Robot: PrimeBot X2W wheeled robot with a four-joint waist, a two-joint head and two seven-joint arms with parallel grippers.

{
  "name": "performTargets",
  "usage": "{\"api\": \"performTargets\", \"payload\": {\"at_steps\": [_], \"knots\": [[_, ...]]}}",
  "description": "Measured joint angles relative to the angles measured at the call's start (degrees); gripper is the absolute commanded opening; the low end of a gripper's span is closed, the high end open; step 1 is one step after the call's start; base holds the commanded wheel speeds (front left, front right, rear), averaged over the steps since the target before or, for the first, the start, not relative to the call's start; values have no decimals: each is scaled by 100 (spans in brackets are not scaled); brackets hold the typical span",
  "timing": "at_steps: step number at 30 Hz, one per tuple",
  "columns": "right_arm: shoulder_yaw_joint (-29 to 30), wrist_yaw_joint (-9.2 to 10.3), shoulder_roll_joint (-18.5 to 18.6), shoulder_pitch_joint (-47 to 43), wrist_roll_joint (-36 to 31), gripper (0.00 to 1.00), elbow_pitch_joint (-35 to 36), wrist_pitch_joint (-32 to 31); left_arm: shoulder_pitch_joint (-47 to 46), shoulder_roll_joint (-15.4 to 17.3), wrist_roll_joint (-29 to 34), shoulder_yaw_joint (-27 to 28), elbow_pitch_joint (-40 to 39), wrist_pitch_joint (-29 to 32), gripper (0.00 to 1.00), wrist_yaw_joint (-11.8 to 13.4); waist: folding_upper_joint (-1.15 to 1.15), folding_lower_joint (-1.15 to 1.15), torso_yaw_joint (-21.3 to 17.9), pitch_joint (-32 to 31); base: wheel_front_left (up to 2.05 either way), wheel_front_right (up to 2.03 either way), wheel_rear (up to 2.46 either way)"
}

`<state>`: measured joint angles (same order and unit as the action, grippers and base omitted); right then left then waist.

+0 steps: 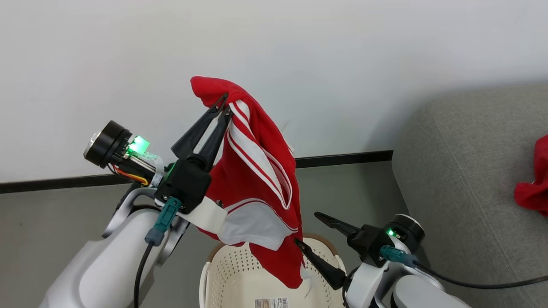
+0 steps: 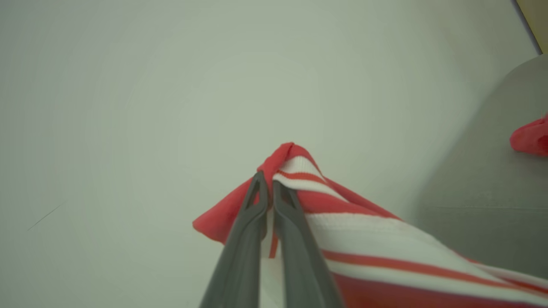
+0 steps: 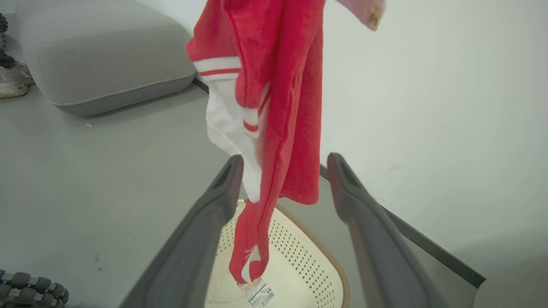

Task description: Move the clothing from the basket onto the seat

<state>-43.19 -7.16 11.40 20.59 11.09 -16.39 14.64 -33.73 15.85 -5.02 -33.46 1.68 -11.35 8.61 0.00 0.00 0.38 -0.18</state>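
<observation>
Left gripper (image 1: 224, 109) up front at centre-left of the head view, fingers pinched together on a top fold of a red-and-white garment (image 1: 257, 171) — held high against the white wall, tail dangling over the mouth of the basket (image 1: 231, 265) at bottom centre. Lower right of frame: right gripper (image 1: 306, 228), fingers spread wide, gripping nothing, tips right at the hanging hem. Seen from its own wrist view, cloth hanging between those parted fingers; touching or not, impossible to tell. Basket bottom bare where visible, save for a paper label (image 1: 271, 303). At right edge, second garment (image 1: 533, 188) already lying on the grey seat (image 1: 462, 171). Judged from that: well past halfway, with one piece delivered, one in the air and, seemingly, none left inside. Yet to do — carrying the lifted garment across to the right of frame, clear of the basket rim, and letting go over the seat.
</observation>
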Motion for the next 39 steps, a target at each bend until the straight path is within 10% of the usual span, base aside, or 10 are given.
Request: {"api": "performTargets", "payload": {"at_steps": [15, 17, 18, 22, 39], "knots": [[-192, 0, -412, 319, 403, 100, -605, -1, -122, -205, -1, -252, 29, 230, 0, -178, 0, 0, 282, -148, 0, 0, 0], [-225, 0, -442, 363, 403, 58, -680, 0, -125, -246, -2, -263, 29, 252, 0, -178, 0, 0, 317, -152, 0, 0, 0], [-252, 0, -453, 372, 402, 58, -712, 0, -127, -261, -2, -269, 29, 255, 0, -178, 0, 0, 333, -154, 0, 0, 0], [-356, 0, -472, 425, 402, 0, -833, -1, -143, -300, -73, -276, 55, 281, 0, -178, 0, 0, 385, -150, 0, 0, 0], [736, 0, -15, 435, 407, 0, -514, -1, 559, -356, -1031, 267, 764, 282, 0, -62, 0, 0, 137, -85, 0, 0, 0]]}}
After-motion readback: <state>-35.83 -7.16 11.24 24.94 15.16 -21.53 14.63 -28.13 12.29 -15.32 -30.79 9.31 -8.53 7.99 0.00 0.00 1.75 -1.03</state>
